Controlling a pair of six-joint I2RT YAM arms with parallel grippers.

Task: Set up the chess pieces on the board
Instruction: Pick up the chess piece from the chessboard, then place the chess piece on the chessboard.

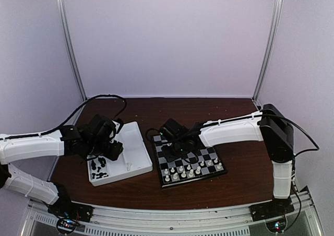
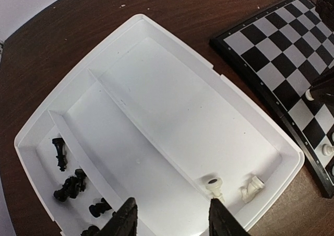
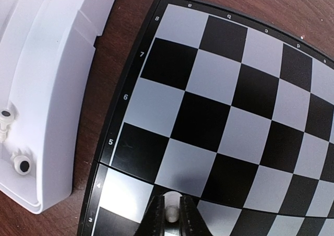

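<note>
Trouble is likeliest at the right gripper (image 3: 171,220), whose fingers are clamped on a small white piece (image 3: 171,211) just above the board (image 3: 219,105), toward its 9 o'clock edge in the overhead view. Letting go before the base sits flat could tip it, and a tipped piece might roll into the white rows (image 1: 190,169) standing along the board's 6 o'clock edge. Lifting away crooked could also drag it off its square. The left gripper (image 2: 172,221) hangs over the tray (image 2: 172,105) at the board's 9 o'clock, fingers apart and holding nothing. Two white pieces (image 2: 214,185) lie loose at the tray's 5 o'clock corner and black pieces (image 2: 70,186) cluster at 8 o'clock, so a pinch on a lying piece may slip.
</note>
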